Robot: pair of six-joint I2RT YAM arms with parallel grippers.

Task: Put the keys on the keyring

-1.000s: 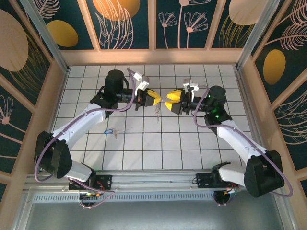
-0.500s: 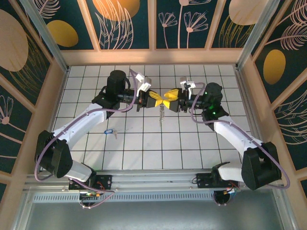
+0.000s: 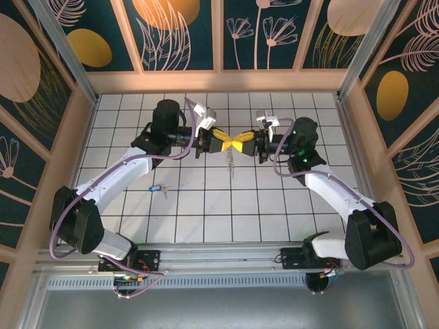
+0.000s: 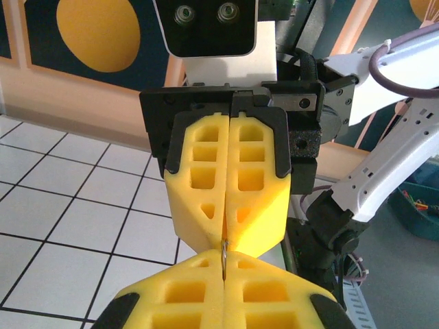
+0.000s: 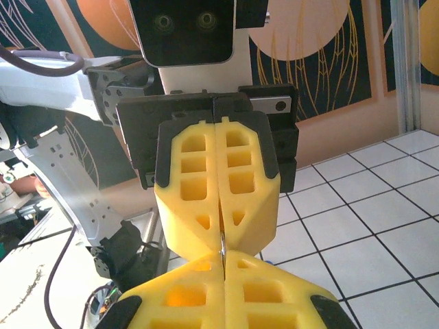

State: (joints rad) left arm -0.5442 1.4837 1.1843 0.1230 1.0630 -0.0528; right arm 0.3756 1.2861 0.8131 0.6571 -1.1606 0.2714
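Yellow fingers of the left gripper and right gripper meet tip to tip above the middle of the tiled table. Both are clamped tight. The keyring is pinched at the seam where the tips meet, seen as a thin metal edge in both wrist views; its pale bumpy length dangles below. The keys, blue-headed, lie on the tiles well apart, beside the left arm.
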